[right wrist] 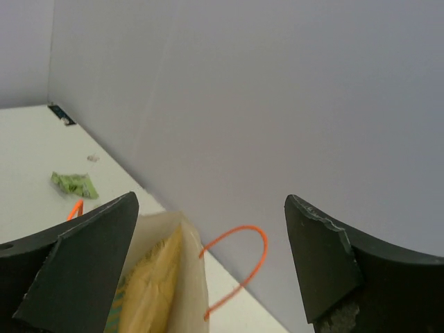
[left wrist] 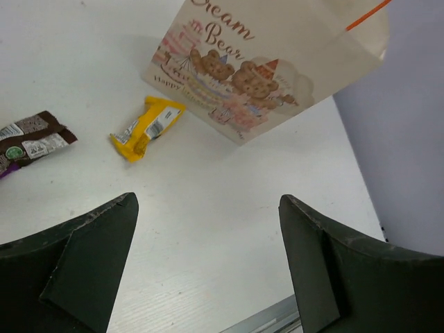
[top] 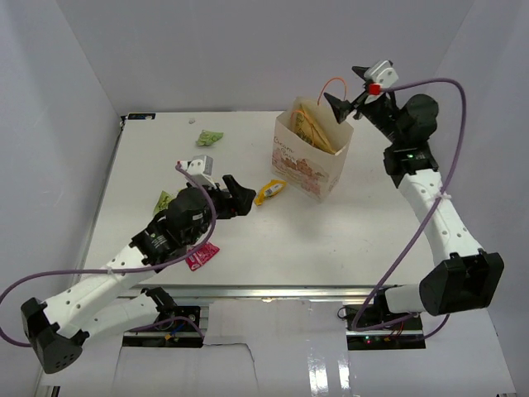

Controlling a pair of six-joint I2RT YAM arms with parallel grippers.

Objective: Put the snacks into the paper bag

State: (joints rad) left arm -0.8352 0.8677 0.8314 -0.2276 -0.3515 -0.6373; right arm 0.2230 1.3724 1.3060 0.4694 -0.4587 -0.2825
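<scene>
The cream paper bag [top: 318,169] stands upright at the back right, with the yellow-and-blue chip bag [top: 312,128] sticking out of its top. My right gripper [top: 339,106] hovers open and empty just above the bag's far rim. In the right wrist view the chip bag [right wrist: 152,284] and an orange handle [right wrist: 257,236] lie below the open right gripper [right wrist: 211,200]. My left gripper [top: 240,198] is open and empty, well above the table next to a yellow packet [top: 269,191]. The left wrist view shows that yellow packet [left wrist: 148,126], a dark brown packet [left wrist: 31,139] and the paper bag [left wrist: 263,62].
A green packet [top: 209,138] lies at the back of the table and another green packet [top: 164,200] lies left of my left arm. A magenta-pink packet [top: 202,256] lies near the front edge under the left arm. Grey walls enclose the table.
</scene>
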